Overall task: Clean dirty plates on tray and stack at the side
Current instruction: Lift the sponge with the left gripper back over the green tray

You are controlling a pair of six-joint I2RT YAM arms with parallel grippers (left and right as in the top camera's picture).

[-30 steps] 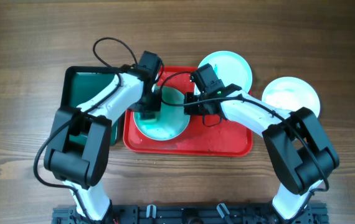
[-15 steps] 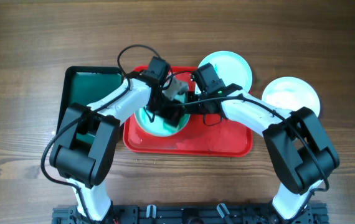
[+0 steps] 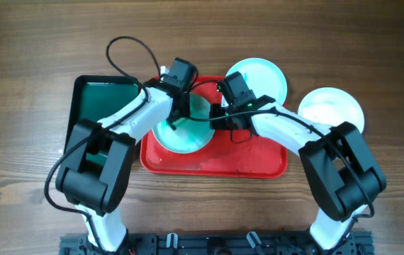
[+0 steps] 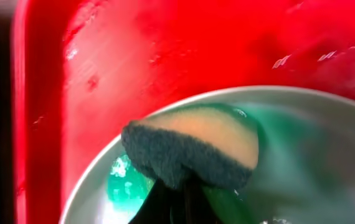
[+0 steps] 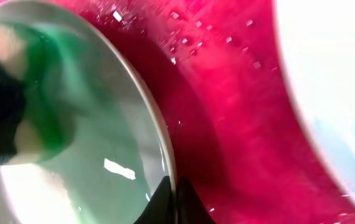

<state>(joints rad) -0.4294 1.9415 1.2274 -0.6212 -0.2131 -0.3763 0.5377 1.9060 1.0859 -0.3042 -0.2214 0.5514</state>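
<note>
A pale plate [image 3: 185, 132] smeared teal-green lies on the red tray [image 3: 244, 161]. My left gripper [image 3: 176, 117] is shut on a yellow sponge with a dark scrub side [image 4: 193, 152] and presses it on the plate [image 4: 302, 162]. My right gripper [image 3: 215, 117] is shut on the plate's right rim [image 5: 165, 163], one finger on each side. A second plate [image 3: 262, 76] with a teal smear lies at the tray's back right corner. A third plate [image 3: 332, 110], whitish, rests on the table to the right of the tray.
A dark green tray [image 3: 94, 106] lies left of the red tray. The left arm's black cable [image 3: 127, 53] loops above it. Water drops lie on the red tray floor [image 5: 227, 81].
My left gripper has swept the sponge over the plate, right toward the centre and back to its upper left part. The right gripper has kept its hold on the rim.
</note>
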